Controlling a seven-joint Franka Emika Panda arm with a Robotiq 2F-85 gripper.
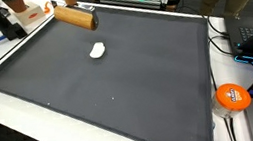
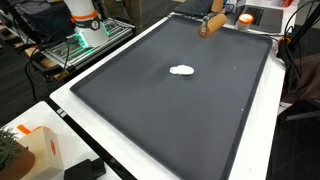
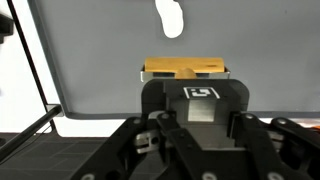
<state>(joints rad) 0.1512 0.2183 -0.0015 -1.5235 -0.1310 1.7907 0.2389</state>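
1. The wooden roller is held up above the mat in both exterior views [image 1: 75, 17] [image 2: 212, 25]. It looks stiff, light and smooth-sided, with a round body, so the handle is the best place to grip it.
2. The claw [image 3: 186, 85] is closed in on the roller's handle, which appears pinched between its tips in the wrist view.
3. A small white lump [image 1: 97, 51], rounded and soft-looking, lies well apart near the mat's middle.
4. The mat [image 1: 120, 92] is dark, flat and matte, with a dark border.
5. A jar with an orange lid [image 1: 233, 96] rests off the mat.
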